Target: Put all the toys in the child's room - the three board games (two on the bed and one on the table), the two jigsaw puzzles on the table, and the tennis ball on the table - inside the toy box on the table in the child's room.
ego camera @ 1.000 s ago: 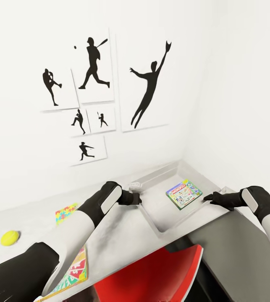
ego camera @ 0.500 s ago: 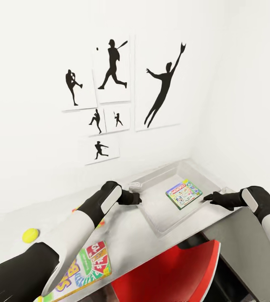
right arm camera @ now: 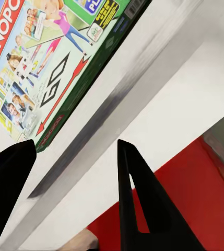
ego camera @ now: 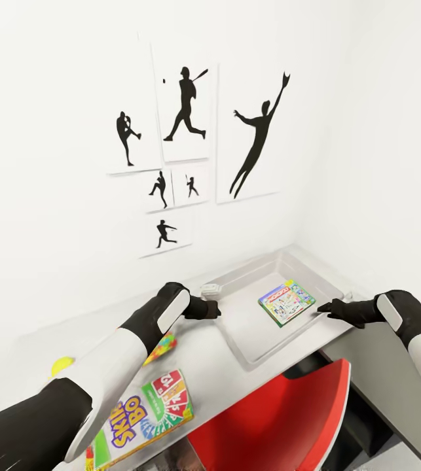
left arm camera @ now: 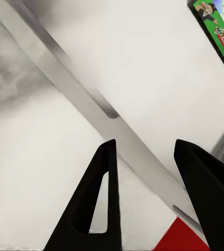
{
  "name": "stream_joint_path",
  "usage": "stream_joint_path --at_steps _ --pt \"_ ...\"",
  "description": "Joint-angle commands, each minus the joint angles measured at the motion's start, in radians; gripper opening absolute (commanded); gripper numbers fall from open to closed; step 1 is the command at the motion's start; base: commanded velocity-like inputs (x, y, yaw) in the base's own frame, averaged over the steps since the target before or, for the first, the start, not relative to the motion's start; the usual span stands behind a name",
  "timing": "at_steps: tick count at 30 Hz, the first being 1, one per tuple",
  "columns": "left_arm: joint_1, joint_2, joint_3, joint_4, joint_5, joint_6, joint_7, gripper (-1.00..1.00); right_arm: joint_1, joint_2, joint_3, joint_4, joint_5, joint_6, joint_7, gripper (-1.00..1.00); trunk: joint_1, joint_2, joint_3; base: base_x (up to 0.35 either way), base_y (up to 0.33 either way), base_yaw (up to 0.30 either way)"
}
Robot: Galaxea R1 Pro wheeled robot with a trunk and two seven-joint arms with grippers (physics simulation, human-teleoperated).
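Walls (ego camera: 53, 78) of plain white meet in a corner behind the desk, the left one hung with black baseball-player silhouettes (ego camera: 190, 150). Below them runs the table (ego camera: 203, 366), pale grey on top, with a red chair (ego camera: 275, 425) pushed in under its near edge. Against the corner sits the toy box (ego camera: 236, 340), a shallow grey bin, and the Monopoly game (ego camera: 287, 302) lies flat inside it towards its right side.

Both black-and-white arms flank the bin. The left gripper (ego camera: 215, 309) hangs at the bin's left rim; in the left wrist view its two fingers (left arm camera: 93, 209) stand well apart with the rim held between them. The right gripper (ego camera: 323, 307) is at the bin's right rim, just beside the Monopoly box — the right wrist view shows its fingers (right arm camera: 143, 209) likewise spread but holding the rim, with the box lid (right arm camera: 49, 73) just beyond.

Nearer the robot, the Skip-Bo game (ego camera: 146, 412) lies on the tabletop close to the front edge, partly behind the left forearm. A jigsaw puzzle (ego camera: 162, 347) peeks out from behind the same arm, and the tennis ball (ego camera: 61, 365) rests farther left on the table — well apart from the bin.
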Motion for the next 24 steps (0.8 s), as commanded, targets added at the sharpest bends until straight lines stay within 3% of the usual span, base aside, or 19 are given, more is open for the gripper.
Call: stream_joint_path --at_steps 1,6,24 --pt "-0.001 0.000 -0.006 -0.003 0.037 0.001 0.011 -1.00 -0.001 0.001 -0.005 0.000 0.001 0.009 0.006 -1.00 0.000 -0.002 -0.002 -0.133 0.192 -0.003" --pt "-0.001 0.000 -0.006 -0.003 0.037 0.001 0.010 -1.00 -0.001 0.001 -0.005 0.000 0.001 0.009 0.006 -1.00 0.000 -0.002 -0.002 -0.118 0.200 -0.001" --pt "-0.001 0.000 -0.005 -0.003 0.037 0.001 0.010 -1.00 -0.001 0.001 -0.005 0.000 0.001 0.007 0.006 -1.00 0.000 -0.002 -0.002 -0.083 0.076 0.000"
